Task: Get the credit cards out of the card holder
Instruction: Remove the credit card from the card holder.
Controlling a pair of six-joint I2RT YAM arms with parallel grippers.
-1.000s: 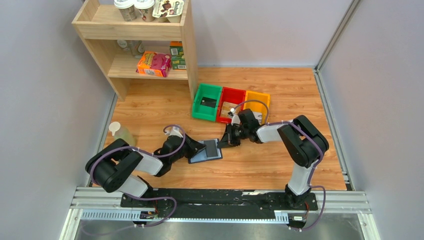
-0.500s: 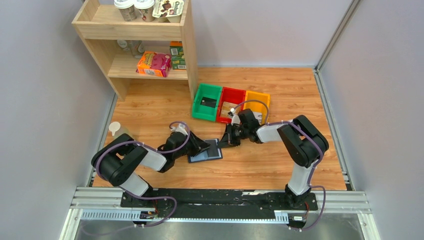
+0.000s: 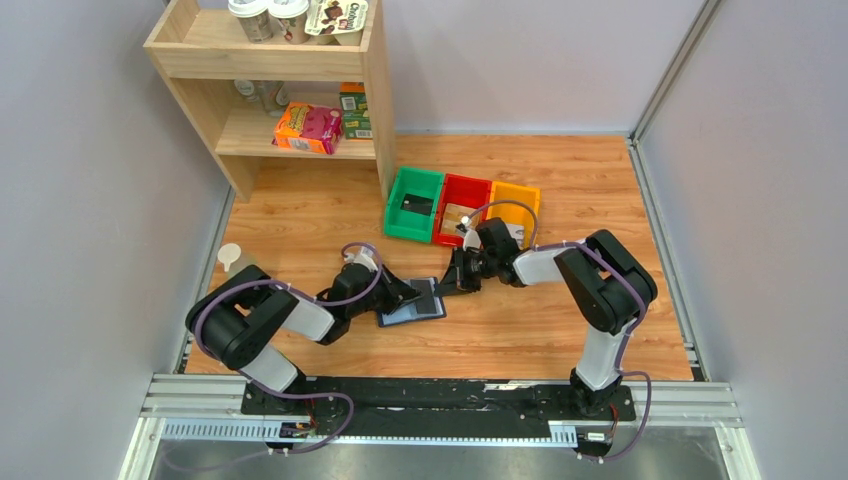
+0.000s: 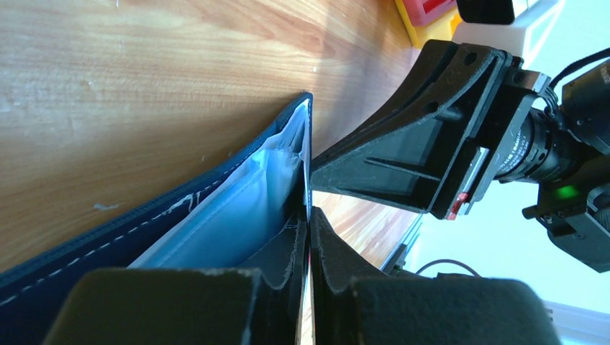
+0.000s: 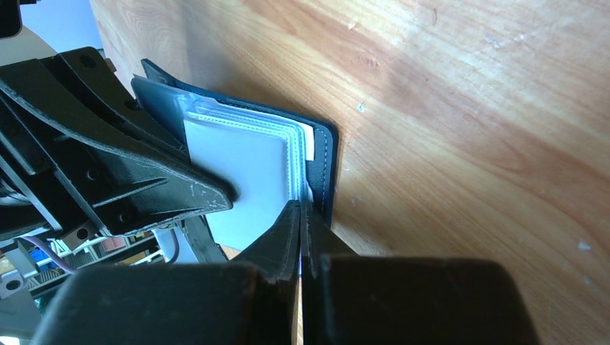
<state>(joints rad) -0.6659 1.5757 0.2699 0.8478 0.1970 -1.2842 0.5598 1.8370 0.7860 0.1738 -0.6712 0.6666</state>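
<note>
Centre of top view: left gripper pinching card holder inner pocket edge; right gripper staying closed, tips touching opposite edge.

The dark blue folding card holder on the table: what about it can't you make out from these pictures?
- Cards inside the dark blue folding card holder: top view too small; left gripper and right gripper cover it.
- Left wrist view: whether the shut fingers pinch a card or only a blue-grey pocket leaf; they hide it.
- Right wrist view: what the pale pockets hold; only stacked edges show, fingers cover the corner.
</note>
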